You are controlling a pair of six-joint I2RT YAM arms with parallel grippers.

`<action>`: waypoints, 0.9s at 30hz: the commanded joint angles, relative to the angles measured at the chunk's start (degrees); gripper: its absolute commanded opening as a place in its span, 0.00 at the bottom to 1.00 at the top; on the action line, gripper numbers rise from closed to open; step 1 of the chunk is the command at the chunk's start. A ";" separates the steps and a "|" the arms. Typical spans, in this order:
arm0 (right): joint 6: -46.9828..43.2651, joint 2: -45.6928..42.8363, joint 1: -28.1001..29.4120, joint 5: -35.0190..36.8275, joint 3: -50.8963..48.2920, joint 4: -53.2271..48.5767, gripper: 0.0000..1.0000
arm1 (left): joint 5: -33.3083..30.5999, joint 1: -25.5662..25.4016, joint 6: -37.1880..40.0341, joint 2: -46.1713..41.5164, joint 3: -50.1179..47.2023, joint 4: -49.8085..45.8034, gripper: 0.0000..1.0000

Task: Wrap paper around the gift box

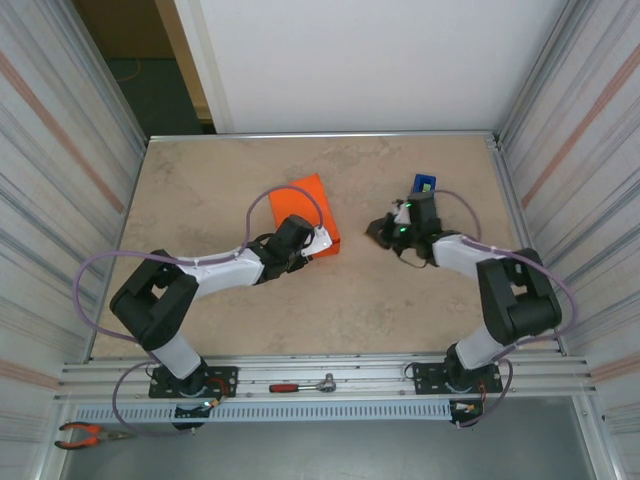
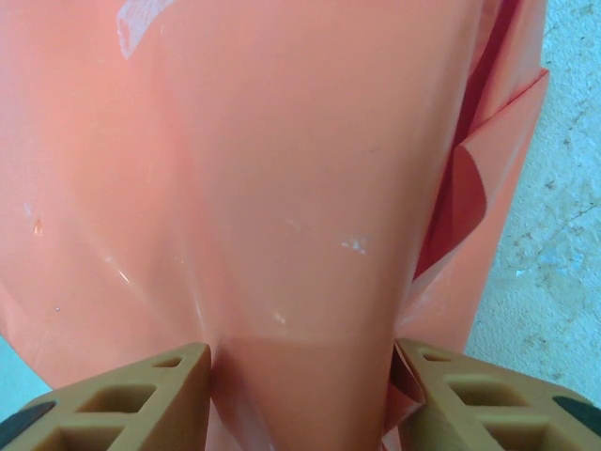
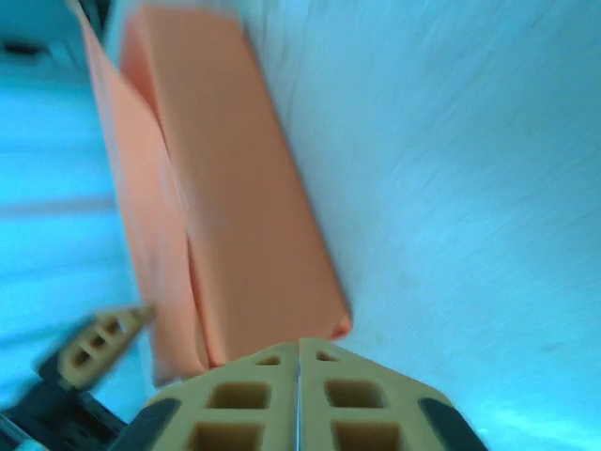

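Top view: the gift box [image 1: 300,205], covered in orange, is lying on the table [image 1: 200,200] a little left of centre, turned at an angle to the table edges. The left gripper [image 1: 318,240] is reaching in from the near left and is sitting at the box's near right corner, touching it. The right gripper [image 1: 382,232] is hanging over bare table to the right of the box, apart from it. The blue tape dispenser [image 1: 424,184] is standing just beyond the right wrist, on the far side.

Left wrist view: the paper [image 2: 282,188] is lying glossy and creased under the camera, with a loose fold opening along its right edge. The left gripper [image 2: 300,376] is straddling a raised bulge of the sheet; its fingers [image 2: 141,395] are standing about half apart, their inner faces lying against the paper. Whether they are pinching it cannot be told.

Right wrist view (blurred): the right gripper [image 3: 299,349] is showing its fingers [image 3: 235,413] pressed together, tip to tip, with nothing between them. Beyond them the gift box [image 3: 235,188] is appearing as a long orange block with a paper flap standing off its left side. One finger of the left gripper [image 3: 94,348] is showing at the box's near left.
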 commanded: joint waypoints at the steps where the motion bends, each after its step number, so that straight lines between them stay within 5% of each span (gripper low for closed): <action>1: -4.57 -3.21 -7.95 -2.74 3.26 -8.36 0.35 | 3.31 0.40 -1.67 1.41 -0.62 -4.81 0.52; 3: -5.72 -2.21 -12.88 -3.89 5.79 -10.24 0.50 | 3.41 0.43 -1.74 1.30 -0.58 -4.97 0.52; 8: -5.83 4.02 -20.95 -5.91 10.43 -9.85 0.55 | 3.63 0.40 -2.00 1.30 -0.62 -5.03 0.52; 18: -7.70 15.31 -23.65 -8.43 15.46 -5.54 0.54 | 3.76 0.42 -2.36 1.08 -0.71 -5.58 0.52; 27: -7.48 17.09 -23.69 -10.45 14.72 -2.92 0.38 | 3.86 0.47 -2.40 1.50 -0.59 -5.52 0.52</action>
